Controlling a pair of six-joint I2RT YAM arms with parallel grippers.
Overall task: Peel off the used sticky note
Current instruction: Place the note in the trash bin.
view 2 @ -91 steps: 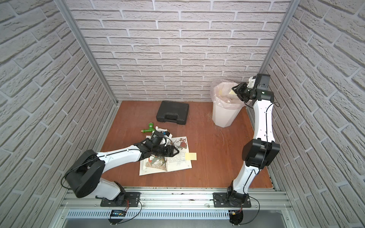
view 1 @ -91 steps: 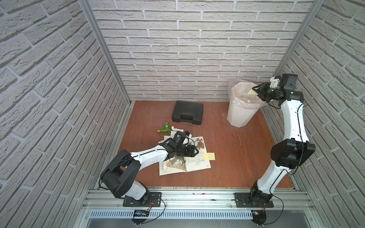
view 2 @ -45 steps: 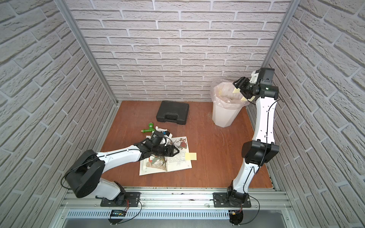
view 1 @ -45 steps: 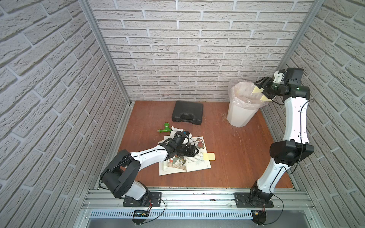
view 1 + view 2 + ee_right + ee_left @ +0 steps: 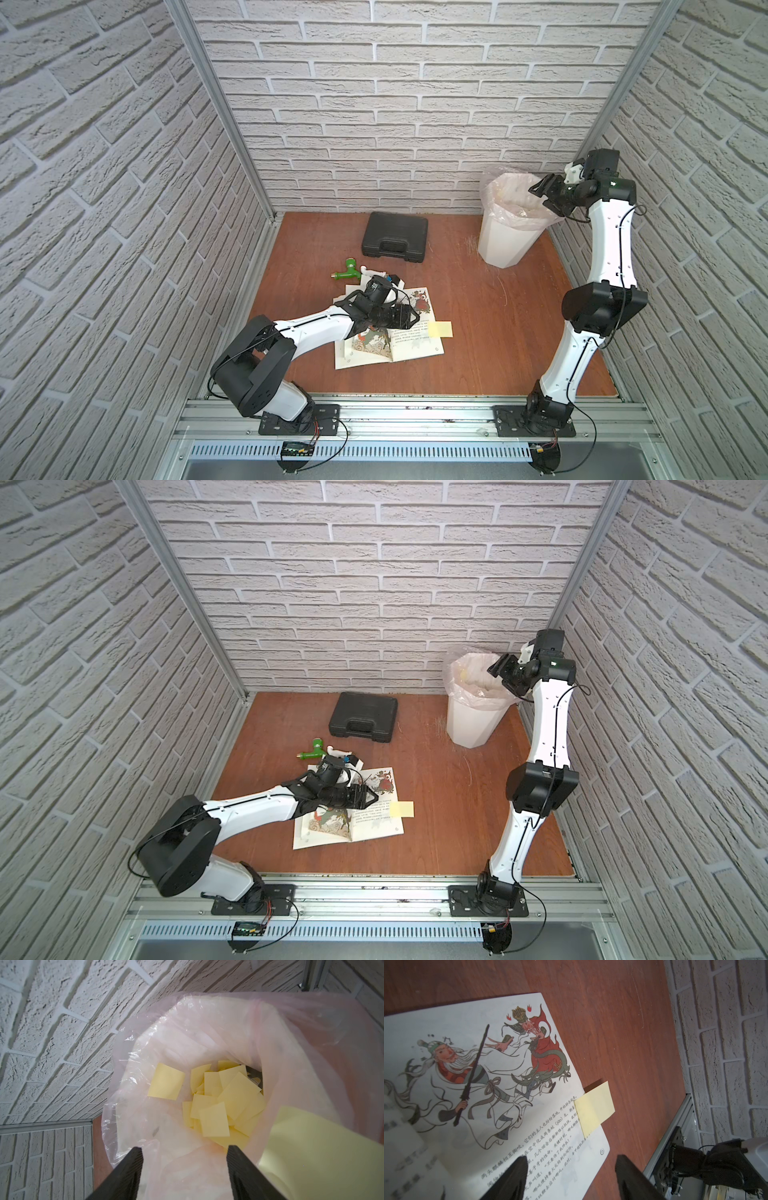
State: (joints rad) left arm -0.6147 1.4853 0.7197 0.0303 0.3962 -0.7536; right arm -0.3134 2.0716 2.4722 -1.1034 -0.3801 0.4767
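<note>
The sticky note [image 5: 439, 329] lay at the outer edge of the open book [image 5: 415, 343]. One part was on the page and the rest hung out over the tabletop [image 5: 498, 332], w/ the free end pointing toward the R arm's side.

That free end was what the next move turned on. You'd likely want to come at it from the R, along the direction it stuck out, not across the page.

The L arm [image 5: 316, 328] was much nearer. L jaws were low over the same page, just beside the note, which lay ahead of the tips and closer to one tip than the other. They stood apart w/ nothing between them. You couldn't tell from the wrist view whether they pressed on the paper. My guess is that arm's job was to pin the book, not to peel.

The R arm [image 5: 611, 245] was well apart from the note, up at the back corner. R jaws hung over the mouth of the bin [image 5: 503, 245], spread w/ an empty gap. A pile of yellow notes [image 5: 214, 1120] lay in the liner below.

One big blurred yellow sheet [image 5: 311, 1147] showed just beside one R jaw, outside the gap. It wasn't clear whether it clung to the jaw or was loose.

So the R arm had the long trip back across the tabletop. Check the jaw is clear of that sheet before you pinch the next note.
</note>
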